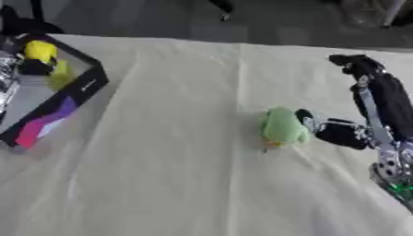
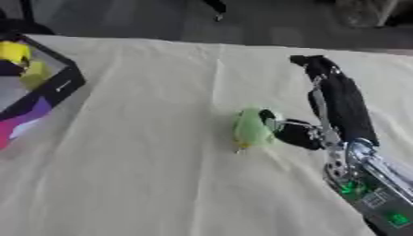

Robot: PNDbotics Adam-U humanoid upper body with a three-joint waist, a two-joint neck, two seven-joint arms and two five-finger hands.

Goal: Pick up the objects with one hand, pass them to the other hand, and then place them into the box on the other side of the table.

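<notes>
A small light-green plush toy [image 1: 282, 126] lies on the cream tablecloth near the middle of the table. My right hand [image 1: 386, 103] comes in from the right and is open, its fingers pointing toward the far edge, their tips bent left. Its thumb [image 1: 327, 128] points left and hovers above the toy's right side. A black-rimmed box [image 1: 85, 85] stands at the far left, holding a yellow object [image 1: 40, 50] and a yellow-green one [image 1: 61, 73]. My left hand shows over the box.
The silvery part of my left hand shows at the left edge over the box. The box's near wall carries a pink and purple print [image 1: 44, 122]. The cloth [image 1: 177, 175] is creased. Beyond the far table edge lies grey floor.
</notes>
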